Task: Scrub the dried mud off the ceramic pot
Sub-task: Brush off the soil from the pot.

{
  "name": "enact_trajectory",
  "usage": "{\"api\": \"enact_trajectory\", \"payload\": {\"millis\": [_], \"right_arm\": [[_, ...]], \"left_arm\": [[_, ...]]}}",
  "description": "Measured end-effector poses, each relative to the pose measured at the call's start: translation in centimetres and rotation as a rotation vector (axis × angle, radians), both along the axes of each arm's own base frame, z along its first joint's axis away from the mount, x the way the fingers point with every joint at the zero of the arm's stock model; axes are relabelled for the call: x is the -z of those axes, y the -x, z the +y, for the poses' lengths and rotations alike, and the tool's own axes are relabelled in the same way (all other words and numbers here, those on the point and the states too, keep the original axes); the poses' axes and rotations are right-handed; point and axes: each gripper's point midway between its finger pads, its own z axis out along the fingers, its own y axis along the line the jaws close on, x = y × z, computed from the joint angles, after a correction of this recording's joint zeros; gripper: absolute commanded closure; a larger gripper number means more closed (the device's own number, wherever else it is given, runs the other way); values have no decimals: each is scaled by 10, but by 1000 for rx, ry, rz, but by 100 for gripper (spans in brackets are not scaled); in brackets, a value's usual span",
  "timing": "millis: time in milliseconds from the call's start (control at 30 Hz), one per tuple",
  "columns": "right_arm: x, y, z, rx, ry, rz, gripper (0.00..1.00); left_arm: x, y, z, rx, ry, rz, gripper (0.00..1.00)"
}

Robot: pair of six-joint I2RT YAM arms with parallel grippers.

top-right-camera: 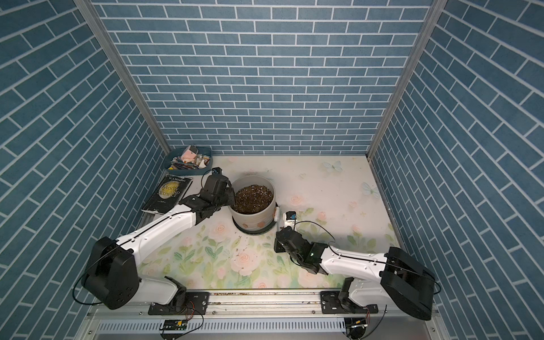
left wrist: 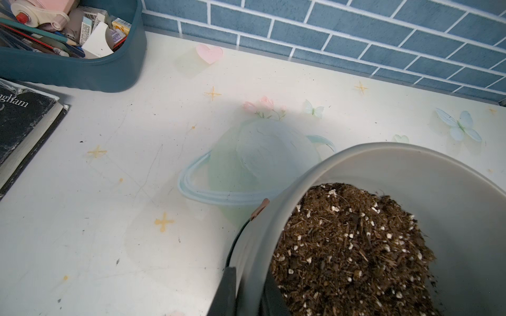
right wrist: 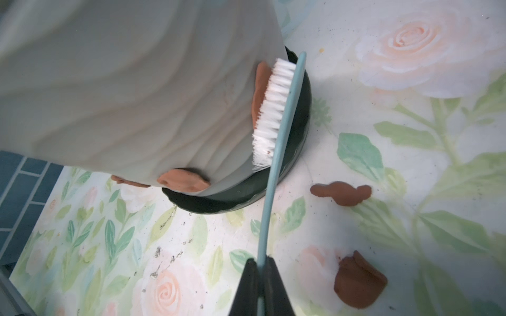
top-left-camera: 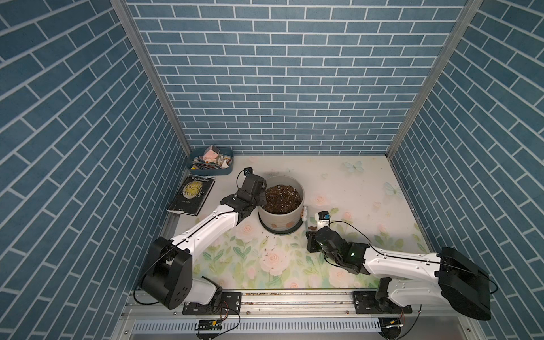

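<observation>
The desk (top-left-camera: 338, 188) carries the ceramic pot (top-left-camera: 279, 219), standing upright. Your left hand (left wrist: 250, 287) pinches the pot's rim on the side away from the right arm, with one finger inside the wall and one outside. Your right hand (right wrist: 260, 269) sits low beside the pot's base and is shut tight on the handle of the teal brush (right wrist: 273, 169). The brush's long axis runs up the pot's wall. Its bristles face the wall and press on a patch of dried mud (right wrist: 260, 90), so the right hand is much the nearer. Your stroke should probably follow the handle's line.
</observation>
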Motion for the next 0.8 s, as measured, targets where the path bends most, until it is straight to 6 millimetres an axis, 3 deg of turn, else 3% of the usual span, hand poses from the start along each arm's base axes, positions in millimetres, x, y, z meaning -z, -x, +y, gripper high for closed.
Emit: {"api": "enact_trajectory", "payload": {"millis": [200,500,633,800], "right_arm": [[-7,2,-11,14,-2,-15,100],[-31,10,-49,73,-41,-48,100],[-20,5,-76,136,19,-9,100],[16,-13,-120,274,141,109,100]], "left_arm": [[0,0,0,0,-1,0,91],[0,0,0,0,-1,-1,91],[0,0,0,-1,-2,-1,90],[0,0,0,-2,-3,-1,83]]}}
